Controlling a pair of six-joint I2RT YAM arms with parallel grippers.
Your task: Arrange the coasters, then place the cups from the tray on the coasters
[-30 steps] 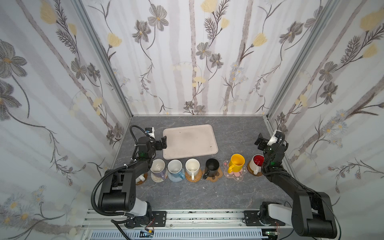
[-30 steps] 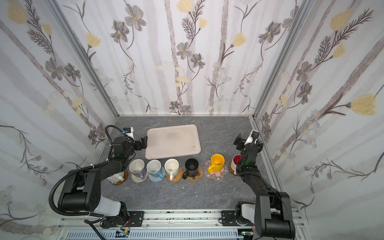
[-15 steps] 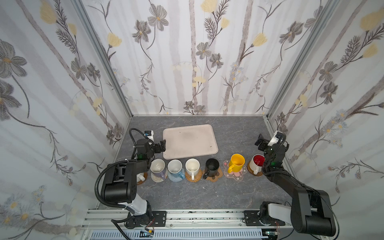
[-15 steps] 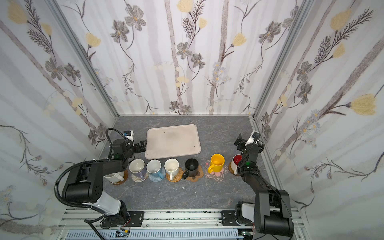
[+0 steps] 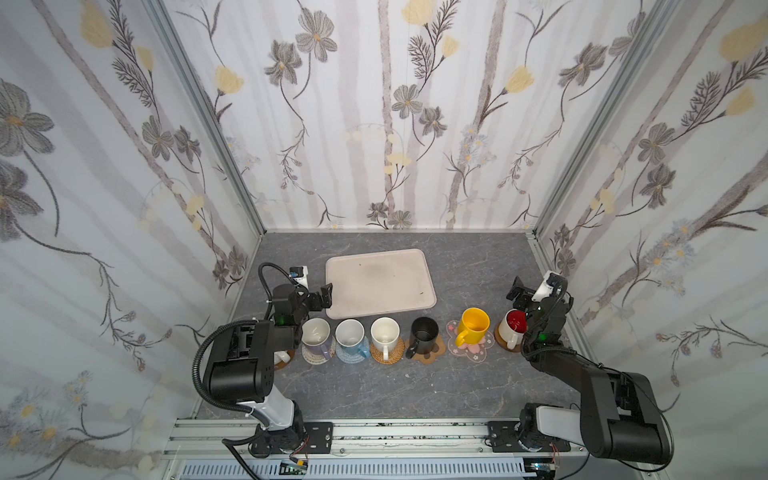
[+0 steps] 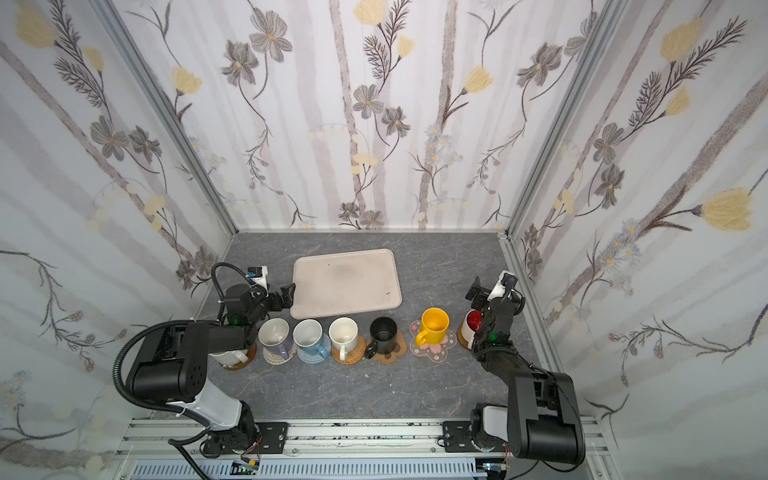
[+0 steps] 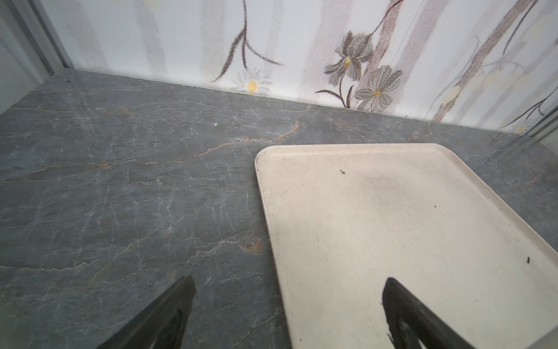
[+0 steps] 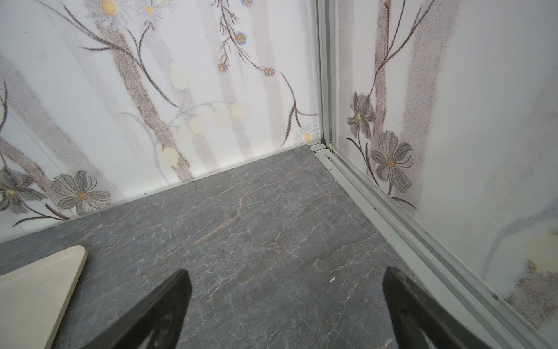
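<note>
The cream tray (image 5: 380,282) (image 6: 347,282) lies bare at the back. In front of it seven cups stand in a row on coasters. A cream cup (image 5: 283,357) is half hidden under my left arm. Then come the lavender cup (image 5: 316,336), the light blue cup (image 5: 351,333), the cream cup (image 5: 384,331) on rattan, the black cup (image 5: 424,331) on the paw, the yellow cup (image 5: 473,324) on the blossom and the red-lined cup (image 5: 513,328). My left gripper (image 5: 322,297) (image 7: 288,290) hangs open over the tray's (image 7: 392,226) near left corner. My right gripper (image 5: 524,296) (image 8: 285,275) is open behind the red-lined cup, holding nothing.
The grey stone tabletop (image 5: 469,266) is bounded by flowered walls on three sides, with a metal rail (image 8: 377,217) along the right wall close to my right gripper. A corner of the tray (image 8: 33,290) shows in the right wrist view.
Both arms have drawn back slightly toward the front, the left elbow folding in. Grippers stay open; cups, coasters and tray have not moved.
</note>
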